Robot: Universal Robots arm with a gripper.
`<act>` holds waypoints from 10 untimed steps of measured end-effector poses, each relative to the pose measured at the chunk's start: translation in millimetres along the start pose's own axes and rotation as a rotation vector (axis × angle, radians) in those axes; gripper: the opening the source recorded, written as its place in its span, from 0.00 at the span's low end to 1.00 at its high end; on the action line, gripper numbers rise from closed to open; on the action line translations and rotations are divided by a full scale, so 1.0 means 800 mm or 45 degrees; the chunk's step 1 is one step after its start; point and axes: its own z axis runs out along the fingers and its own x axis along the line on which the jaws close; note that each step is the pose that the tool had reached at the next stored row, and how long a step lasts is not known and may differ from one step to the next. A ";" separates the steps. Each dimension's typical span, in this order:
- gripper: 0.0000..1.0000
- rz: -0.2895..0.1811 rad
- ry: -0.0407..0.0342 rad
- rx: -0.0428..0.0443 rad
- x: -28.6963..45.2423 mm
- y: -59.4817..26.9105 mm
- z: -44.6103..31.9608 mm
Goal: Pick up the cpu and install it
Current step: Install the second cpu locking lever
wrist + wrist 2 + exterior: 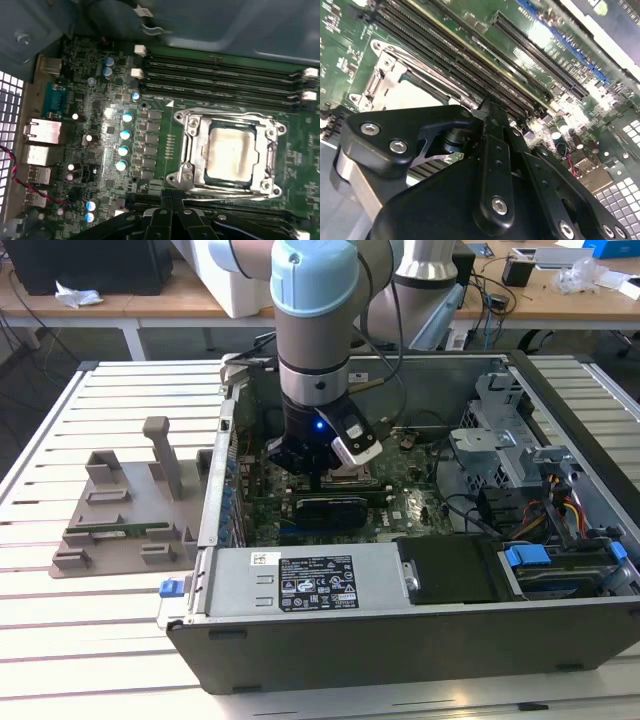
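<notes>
Exterior view showed the arm reaching down into the open computer case (560,640), with the gripper (325,478) low over the motherboard (400,515). First wrist view showed the cpu (231,152), pale and silvery, lying flat inside the socket frame (187,150), just beside the memory slots (220,75). Nothing was between the black fingers (492,150), which looked closed together in the second wrist view, above the board and near the cpu (412,95)

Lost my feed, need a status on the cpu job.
Gripper low over the motherboard, fingers closed on nothing. Cpu seated in socket frame. Nothing on it.
</notes>
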 end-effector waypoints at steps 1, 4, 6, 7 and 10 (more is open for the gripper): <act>0.11 -0.004 0.0002 -0.001 0.0001 0.002 0.0017; 0.11 -0.010 0.0006 -0.003 -0.0012 0.012 0.0055; 0.11 -0.015 0.0003 -0.005 -0.0015 0.015 0.0094; 0.11 -0.017 0.0002 -0.007 -0.0017 0.016 0.0112; 0.11 -0.021 0.0013 -0.009 -0.0013 0.016 0.0150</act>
